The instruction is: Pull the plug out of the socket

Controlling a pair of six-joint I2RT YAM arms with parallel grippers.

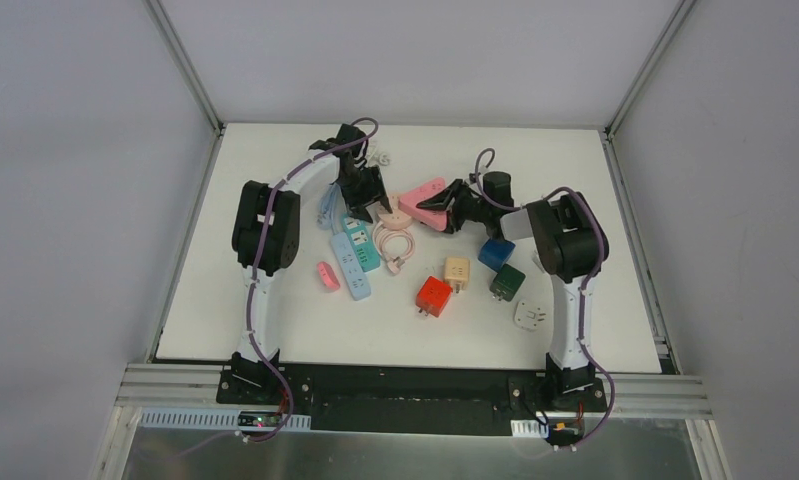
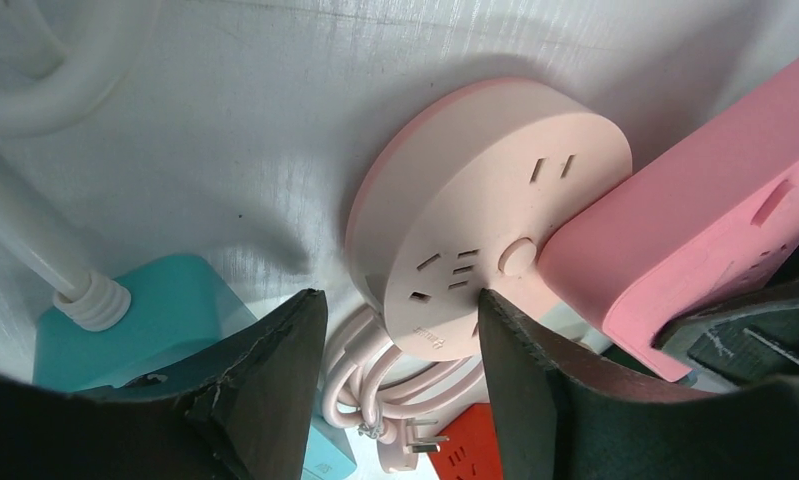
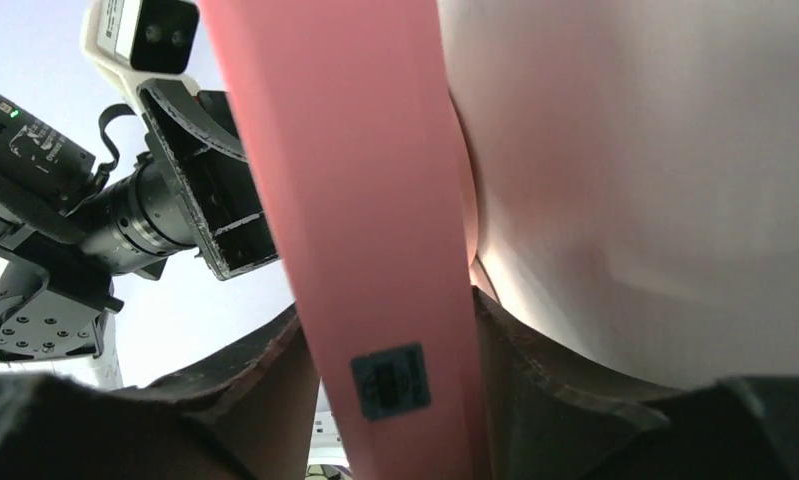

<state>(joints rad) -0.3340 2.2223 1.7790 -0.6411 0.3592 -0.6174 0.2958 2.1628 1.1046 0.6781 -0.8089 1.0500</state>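
Left gripper [image 2: 403,310] half-open, empty, over near edge of round pink socket [image 2: 485,210]. Right gripper [image 3: 390,330] clamped on pink strip [image 3: 375,200]; strip end leans on socket. Plug [image 2: 410,440] on coiled cable [image 2: 375,370] lies loose, visible outlets empty. Strip still on socket: grip socket with left, pull strip off with right.

On a white table [image 1: 275,330], left of centre, a teal power strip [image 1: 361,242] touching a longer light blue power strip [image 1: 352,270], side by side. Just left of those, a small pink adapter [image 1: 327,276]. Toward the right, a loose cluster of cubes: red cube [image 1: 433,296], beige cube [image 1: 457,271], blue cube [image 1: 495,253], dark green cube [image 1: 507,283]. Nearer the front edge, apart from the cluster, a flat white adapter [image 1: 530,317]. At the far side, a white cable [image 1: 378,158].
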